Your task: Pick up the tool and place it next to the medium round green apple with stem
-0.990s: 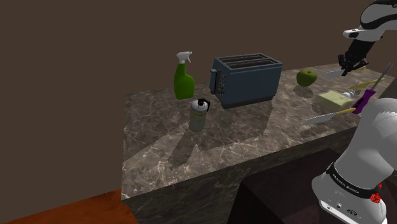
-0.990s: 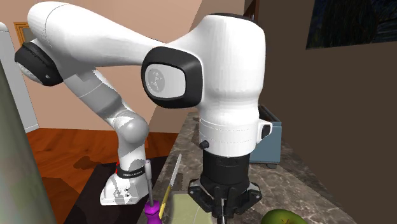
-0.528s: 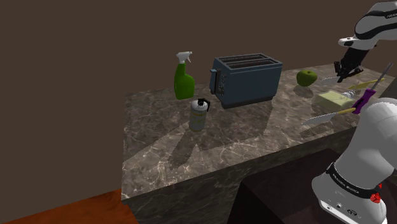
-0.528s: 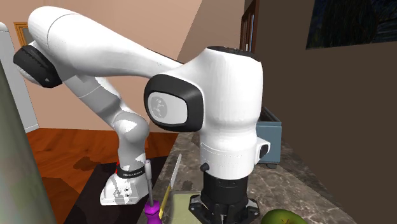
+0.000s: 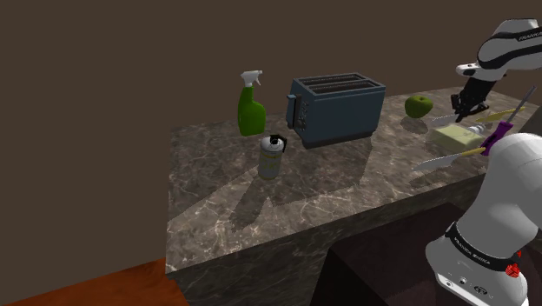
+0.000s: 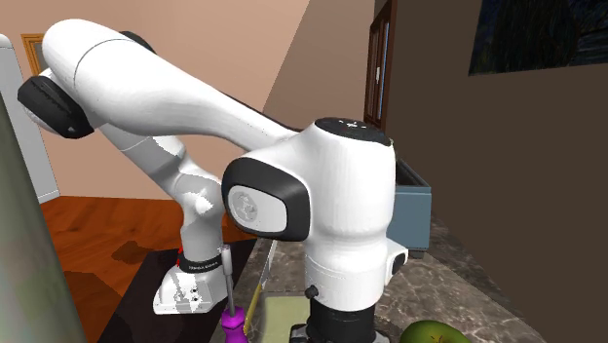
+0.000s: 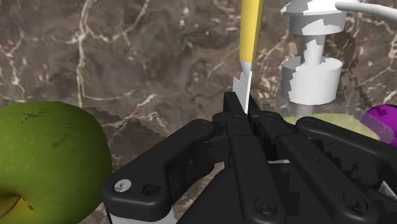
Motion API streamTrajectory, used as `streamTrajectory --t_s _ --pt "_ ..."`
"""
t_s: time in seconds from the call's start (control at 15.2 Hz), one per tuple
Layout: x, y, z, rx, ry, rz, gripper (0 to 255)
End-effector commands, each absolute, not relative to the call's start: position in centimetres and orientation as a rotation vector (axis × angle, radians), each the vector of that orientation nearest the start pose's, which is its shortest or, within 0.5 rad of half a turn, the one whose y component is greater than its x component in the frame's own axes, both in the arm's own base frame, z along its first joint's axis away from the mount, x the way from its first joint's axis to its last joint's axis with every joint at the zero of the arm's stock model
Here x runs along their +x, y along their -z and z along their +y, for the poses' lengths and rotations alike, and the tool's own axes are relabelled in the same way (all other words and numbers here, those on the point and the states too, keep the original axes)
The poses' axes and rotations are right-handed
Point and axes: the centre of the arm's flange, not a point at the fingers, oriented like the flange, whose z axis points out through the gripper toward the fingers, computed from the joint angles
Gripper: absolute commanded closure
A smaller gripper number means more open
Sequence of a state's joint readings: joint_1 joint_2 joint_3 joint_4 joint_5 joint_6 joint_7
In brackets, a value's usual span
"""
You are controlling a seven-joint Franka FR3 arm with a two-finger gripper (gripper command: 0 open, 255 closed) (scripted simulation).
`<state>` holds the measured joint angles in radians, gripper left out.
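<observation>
The black gripper [image 7: 238,105] has its two fingers pressed close together. They pinch the thin grey metal end of the tool with the yellow handle [image 7: 251,32]. The yellow handle sticks out past the fingertips, over the brown marble counter [image 5: 261,200]. I cannot tell if the tool touches the counter. The green apple [image 7: 44,159] is big and round and sits just beside the gripper. In the shoulder view the gripper hangs low at the far right end of the counter, with the apple a little to the picture's left of it. Under the gripper lies a pale green block [image 5: 456,135], and a screwdriver with a purple handle [image 5: 497,137] leans beside it. Another tool with a yellow handle [image 5: 447,158] lies near the counter's edge. Near the tool stands a white pump top [image 7: 312,63]. Farther along the counter sit a blue-grey toaster [image 5: 337,109], a green spray bottle [image 5: 251,104] and a small grey bottle with a black cap [image 5: 272,156].
</observation>
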<state>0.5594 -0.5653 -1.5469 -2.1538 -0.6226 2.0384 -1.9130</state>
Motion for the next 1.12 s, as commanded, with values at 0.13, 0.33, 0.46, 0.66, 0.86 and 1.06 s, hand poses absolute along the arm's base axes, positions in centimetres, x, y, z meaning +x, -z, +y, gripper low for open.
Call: streamTrajectory --t_s 0.13,0.33,0.46,0.66,0.86,1.06 --pt "23.8 -35.3 -47.7 -2.540 0.028 -1.831 255" --pt "23.8 -35.3 -47.7 -2.540 0.028 -1.831 255" --pt "23.8 -35.3 -47.7 -2.540 0.028 -1.831 255" --pt "23.8 -35.3 -47.7 -2.540 0.028 -1.831 255" --pt "23.8 -35.3 -47.7 -2.540 0.028 -1.831 0" --pt "23.8 -35.3 -47.7 -2.540 0.028 -1.831 0"
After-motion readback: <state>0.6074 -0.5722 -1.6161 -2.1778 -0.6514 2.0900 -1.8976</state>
